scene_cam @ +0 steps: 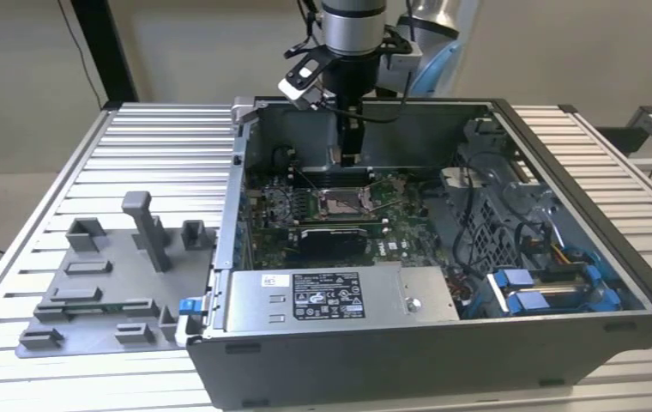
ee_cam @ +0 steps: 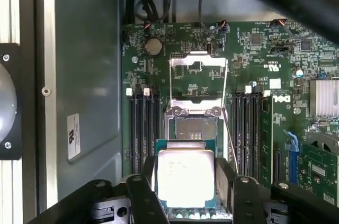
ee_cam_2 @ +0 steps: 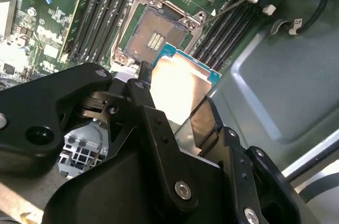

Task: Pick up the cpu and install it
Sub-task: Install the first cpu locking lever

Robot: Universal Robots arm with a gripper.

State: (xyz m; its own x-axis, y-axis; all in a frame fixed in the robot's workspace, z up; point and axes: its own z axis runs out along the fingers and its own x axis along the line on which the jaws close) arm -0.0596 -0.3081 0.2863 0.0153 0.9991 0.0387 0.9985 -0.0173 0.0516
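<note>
Clamping the cpu (ee_cam: 185, 173) by two opposite edges, the pincer (ee_cam: 186, 192) hovers just above the open socket (ee_cam: 195, 128), toward the computer case's (scene_cam: 441, 343) far wall — light, stiff, slick-topped, likely fragile underneath — so the thin rim seems the safest hold.

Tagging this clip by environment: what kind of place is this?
Likely a robotics lab or assembly test bench: an open grey metal desktop computer case sits on a ribbed aluminium-slat table, grey plastic fixture blocks beside it, and the arm's tool holds a silver-topped square cpu over the green motherboard.
</note>
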